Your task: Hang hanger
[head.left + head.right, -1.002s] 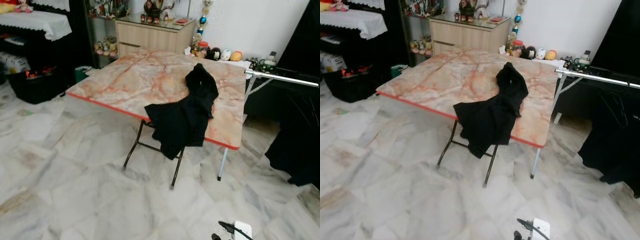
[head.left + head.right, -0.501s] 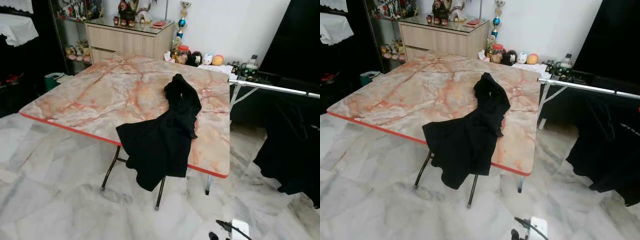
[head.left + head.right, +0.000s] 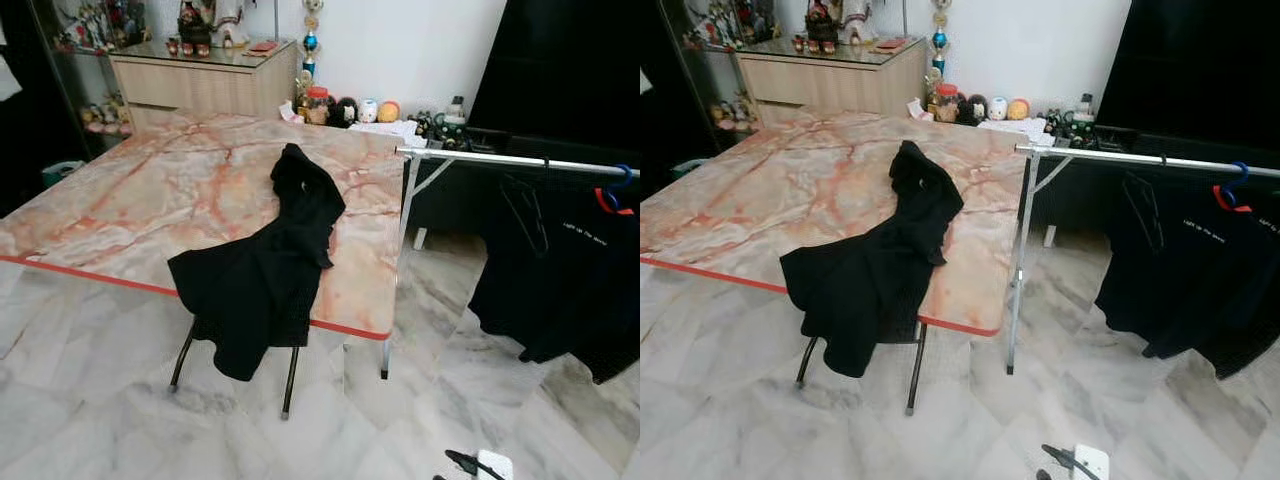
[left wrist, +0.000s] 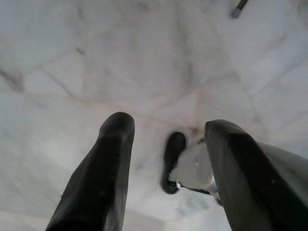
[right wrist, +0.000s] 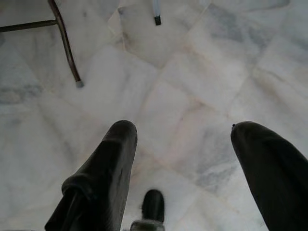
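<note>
A black garment (image 3: 265, 270) lies crumpled on the pink marble folding table (image 3: 150, 200), its lower half hanging over the red front edge. Whether a hanger is inside it cannot be made out. To the right stands a clothes rack with a silver rail (image 3: 500, 160), where black shirts (image 3: 560, 270) hang from a blue hook (image 3: 622, 178) and a red hanger (image 3: 607, 203). My left gripper (image 4: 168, 124) is open and empty above the marble floor. My right gripper (image 5: 185, 127) is also open and empty over the floor, near a table leg (image 5: 65, 45).
The rack's upright leg (image 3: 393, 300) stands close to the table's right corner. Thin black table legs (image 3: 290, 380) sit under the garment. A wooden cabinet (image 3: 200, 75) and small toys (image 3: 350, 108) line the back wall. Open marble floor (image 3: 430, 380) lies before the rack.
The camera has swung to the right, so the table has slid left in the picture and the rack with its hanging shirts has come into view. The garment has not moved.
</note>
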Controlling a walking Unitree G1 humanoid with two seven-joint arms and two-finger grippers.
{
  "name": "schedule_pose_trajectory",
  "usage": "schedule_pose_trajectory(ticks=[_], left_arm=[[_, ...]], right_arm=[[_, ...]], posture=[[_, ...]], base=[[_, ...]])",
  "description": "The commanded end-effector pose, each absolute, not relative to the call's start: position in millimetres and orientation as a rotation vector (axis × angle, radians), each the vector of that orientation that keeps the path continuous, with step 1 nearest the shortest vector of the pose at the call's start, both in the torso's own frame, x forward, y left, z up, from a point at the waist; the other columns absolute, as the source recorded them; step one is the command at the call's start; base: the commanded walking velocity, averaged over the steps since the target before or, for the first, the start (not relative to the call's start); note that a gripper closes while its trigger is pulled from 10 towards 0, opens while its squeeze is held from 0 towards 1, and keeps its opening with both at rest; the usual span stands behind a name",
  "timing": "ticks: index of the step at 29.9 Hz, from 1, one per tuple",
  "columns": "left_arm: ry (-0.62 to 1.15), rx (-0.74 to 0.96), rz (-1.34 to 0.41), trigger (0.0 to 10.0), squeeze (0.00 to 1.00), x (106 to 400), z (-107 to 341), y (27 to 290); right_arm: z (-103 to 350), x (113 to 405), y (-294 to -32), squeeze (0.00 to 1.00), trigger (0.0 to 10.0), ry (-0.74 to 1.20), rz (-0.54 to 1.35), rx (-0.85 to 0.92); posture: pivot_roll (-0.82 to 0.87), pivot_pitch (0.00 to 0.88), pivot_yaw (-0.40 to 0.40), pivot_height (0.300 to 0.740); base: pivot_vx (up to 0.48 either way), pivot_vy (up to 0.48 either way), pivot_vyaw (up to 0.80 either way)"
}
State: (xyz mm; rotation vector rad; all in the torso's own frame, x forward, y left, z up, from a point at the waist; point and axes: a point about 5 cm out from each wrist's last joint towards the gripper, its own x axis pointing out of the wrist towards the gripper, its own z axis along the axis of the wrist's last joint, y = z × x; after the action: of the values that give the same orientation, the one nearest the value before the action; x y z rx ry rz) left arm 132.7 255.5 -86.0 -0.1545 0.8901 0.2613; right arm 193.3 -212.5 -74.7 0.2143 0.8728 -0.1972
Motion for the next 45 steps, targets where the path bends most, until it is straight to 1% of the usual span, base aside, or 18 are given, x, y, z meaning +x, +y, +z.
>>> schedule_pose_trajectory(ticks=[1, 5, 11, 15, 17, 20, 25, 27, 29, 33, 36, 37, 39, 45], left_arm=[[0.907, -0.14, 0.255, 10.0, 0.0, 135, -87, 253], [0.906, -0.141, 0.254, 10.0, 0.0, 135, -87, 253], [0.914, -0.141, 0.297, 10.0, 0.0, 115, -84, 277], [0.914, -0.141, 0.303, 10.0, 0.0, 112, -84, 278], [0.914, -0.143, 0.294, 10.0, 0.0, 113, -87, 270], [0.914, -0.154, 0.278, 10.0, 0.0, 119, -92, 249], [0.92, -0.16, 0.283, 10.0, 0.0, 124, -93, 244], [0.922, -0.152, 0.292, 10.0, 0.0, 124, -90, 254], [0.909, -0.165, 0.319, 10.0, 0.0, 120, -86, 271], [0.898, -0.174, 0.328, 10.0, 0.0, 119, -84, 275], [0.892, -0.177, 0.316, 10.0, 0.0, 122, -85, 269], [0.892, -0.178, 0.309, 10.0, 0.0, 124, -86, 263], [0.893, -0.186, 0.284, 10.0, 0.0, 131, -91, 242], [0.898, -0.194, 0.262, 10.0, 0.0, 134, -93, 229]], right_arm=[[-74, 196, -209, 0.0, 10.0, 0.867, -0.198, 0.231], [-74, 196, -209, 0.0, 10.0, 0.865, -0.198, 0.231], [-73, 197, -210, 0.0, 10.0, 0.858, -0.203, 0.237], [-73, 197, -210, 0.0, 10.0, 0.858, -0.205, 0.238], [-73, 197, -210, 0.0, 10.0, 0.861, -0.204, 0.233], [-73, 196, -211, 0.0, 10.0, 0.866, -0.198, 0.225], [-73, 196, -212, 0.0, 10.0, 0.864, -0.198, 0.225], [-73, 197, -212, 0.0, 10.0, 0.863, -0.201, 0.225], [-73, 197, -213, 0.0, 10.0, 0.862, -0.204, 0.224], [-73, 197, -214, 0.0, 10.0, 0.865, -0.201, 0.22], [-73, 197, -214, 0.0, 10.0, 0.867, -0.201, 0.221], [-73, 196, -214, 0.0, 10.0, 0.868, -0.203, 0.222], [-73, 196, -215, 0.0, 10.0, 0.871, -0.208, 0.226], [-73, 196, -216, 0.0, 10.0, 0.884, -0.188, 0.197]], posture=[[0.21, 0.0, -0.026, 0.74], [0.22, 0.0, -0.026, 0.74], [0.21, 0.0, -0.023, 0.74], [0.22, 0.0, -0.025, 0.74], [0.22, 0.0, -0.031, 0.74], [0.22, 0.0, -0.035, 0.74], [0.22, 0.0, -0.037, 0.74], [0.22, 0.0, -0.044, 0.74], [0.22, 0.0, -0.045, 0.74], [0.22, 0.0, -0.049, 0.74], [0.22, 0.0, -0.055, 0.74], [0.22, 0.0, -0.056, 0.74], [0.21, 0.0, -0.056, 0.74], [0.22, 0.0, -0.063, 0.74]], base=[[0.0, -0.461, 0.0], [0.0, -0.461, 0.0], [0.0, -0.461, 0.0], [0.0, -0.461, 0.0], [0.0, -0.461, 0.0], [0.0, -0.308, 0.0], [0.0, 0.0, 0.0], [0.0, 0.0, 0.0], [0.0, 0.0, 0.0], [0.0, 0.0, 0.0], [0.419, 0.0, 0.0], [0.446, 0.0, 0.0], [0.448, 0.0, -0.68], [0.45, 0.0, -0.77]])
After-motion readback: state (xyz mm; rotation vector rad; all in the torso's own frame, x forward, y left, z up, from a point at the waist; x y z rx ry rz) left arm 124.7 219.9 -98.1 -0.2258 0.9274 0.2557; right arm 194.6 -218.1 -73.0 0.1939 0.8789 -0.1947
